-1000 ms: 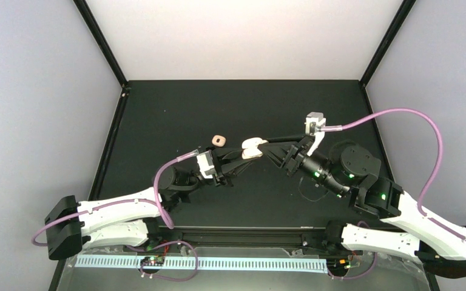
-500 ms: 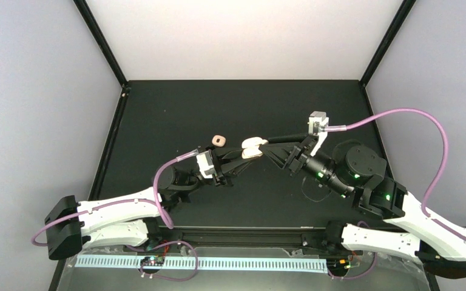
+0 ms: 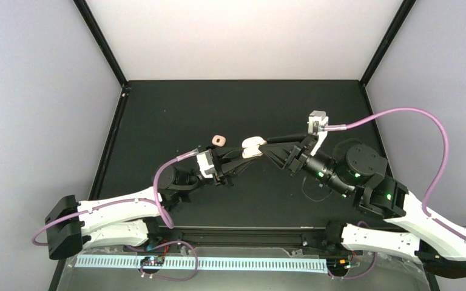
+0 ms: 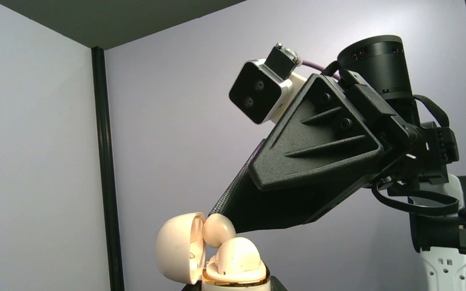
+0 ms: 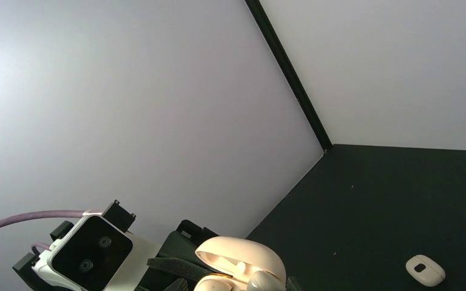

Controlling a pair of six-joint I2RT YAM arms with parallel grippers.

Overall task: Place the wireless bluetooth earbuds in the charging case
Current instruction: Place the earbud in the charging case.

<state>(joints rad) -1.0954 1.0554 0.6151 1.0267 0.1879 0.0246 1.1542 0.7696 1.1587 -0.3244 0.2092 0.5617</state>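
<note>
My left gripper (image 3: 243, 157) is shut on the base of a cream charging case (image 3: 252, 148) and holds it above the table with its lid (image 4: 181, 247) swung open. One cream earbud (image 4: 240, 254) sits in the gold-rimmed base (image 4: 235, 280). My right gripper (image 3: 266, 145) comes in from the right and is shut on a second earbud (image 4: 218, 230). It holds that earbud against the open lid, just above the seated one. In the right wrist view the lid (image 5: 243, 254) and the held earbud (image 5: 266, 282) show at the bottom edge. No other earbuds are in view.
A second small case (image 3: 218, 140), closed and pinkish-cream with a dark spot, lies on the black table (image 3: 176, 115) just left of the grippers; it also shows in the right wrist view (image 5: 425, 270). Black frame posts (image 3: 100, 42) stand at the back corners.
The right arm's elbow and wrist have shifted slightly to the right. Both grippers stay together at the open case.
</note>
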